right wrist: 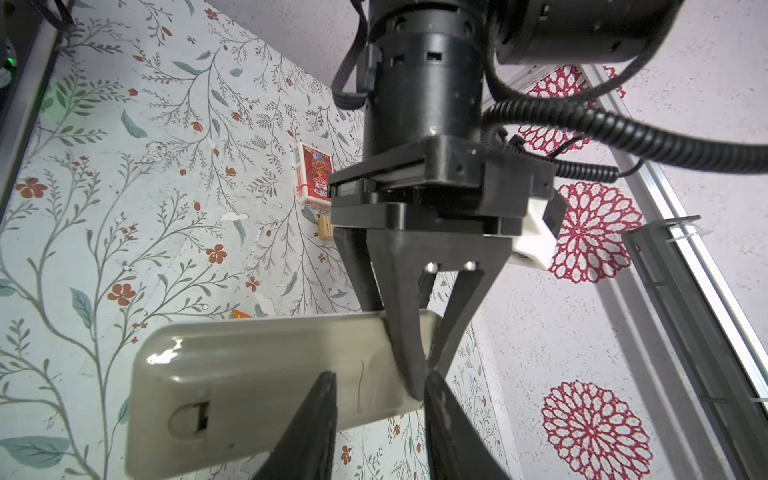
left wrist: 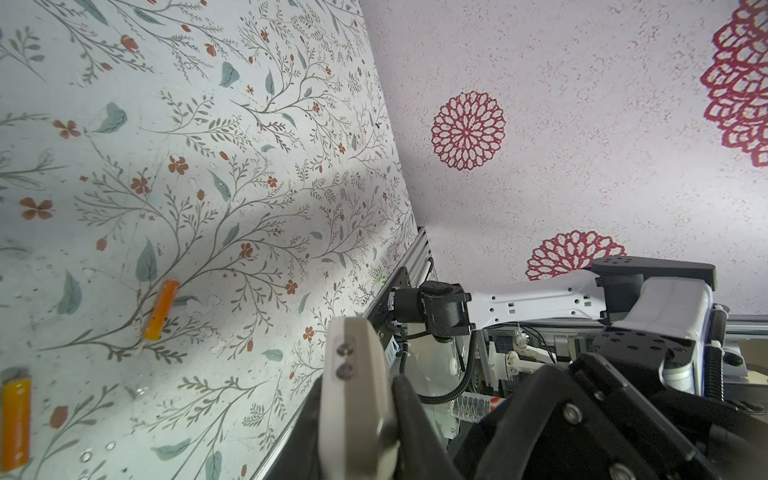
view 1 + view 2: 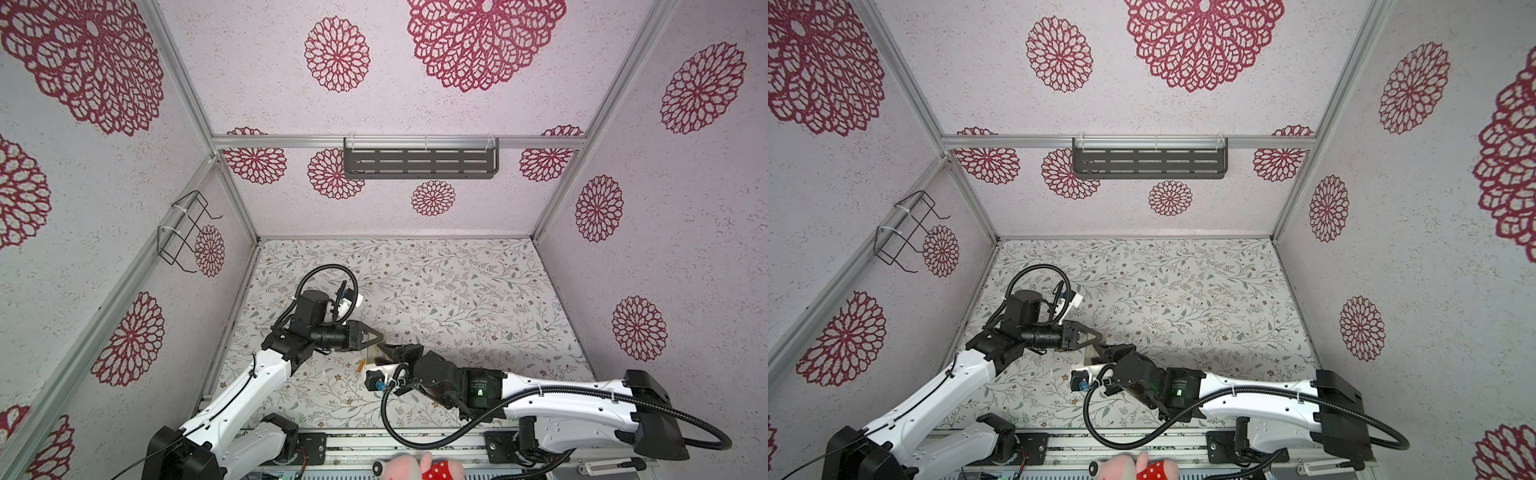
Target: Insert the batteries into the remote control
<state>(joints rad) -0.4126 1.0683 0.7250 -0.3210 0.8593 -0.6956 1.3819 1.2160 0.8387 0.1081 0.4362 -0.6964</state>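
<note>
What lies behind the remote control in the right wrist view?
The floral table and the orange end of one battery past the remote control; the rest is covered.

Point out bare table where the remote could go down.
Bare: the far table from the claws to the back wall, and the stretch along the right wall. Crowded: front left, where the left claw holds the remote, the right claw meets it, and batteries lie beside.

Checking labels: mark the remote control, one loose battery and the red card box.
remote control (image 1: 249,374): right wrist view, on its plain beige-grey back.
battery (image 2: 161,309): left wrist view, middle of its orange body.
red card box (image 1: 316,176): right wrist view, on its printed face.
</note>
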